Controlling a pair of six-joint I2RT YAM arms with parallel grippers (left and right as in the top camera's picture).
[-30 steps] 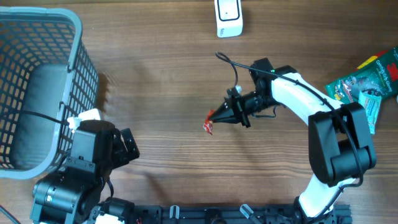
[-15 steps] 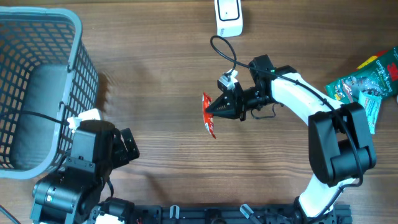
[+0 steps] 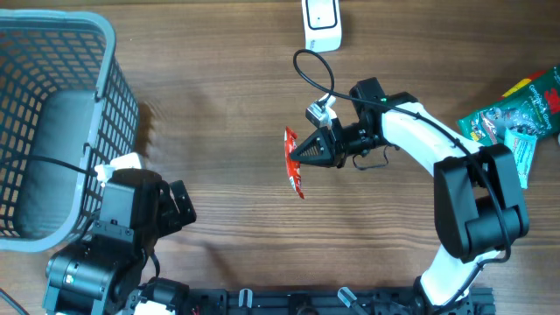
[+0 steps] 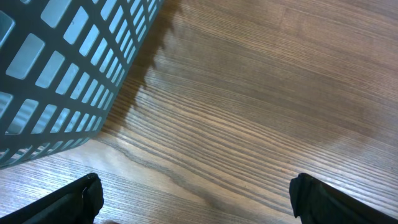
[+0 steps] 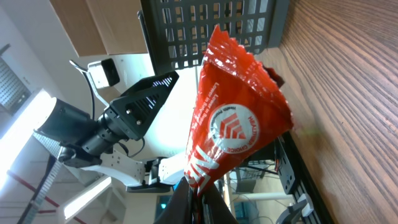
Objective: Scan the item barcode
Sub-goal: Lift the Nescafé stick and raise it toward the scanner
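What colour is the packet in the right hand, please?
The packet is red with white print; right wrist view.

- A grey mesh basket (image 3: 121, 96) is set at the left end of the counter (image 3: 227, 114), its far side cut off by the frame.
- A shadow is cast by the basket on the wood just beside its wall.
- Green packets (image 3: 499, 118) are laid overlapping at the right edge, well apart from the basket and partly cut off.
- The counter is finished in brown wood grain.
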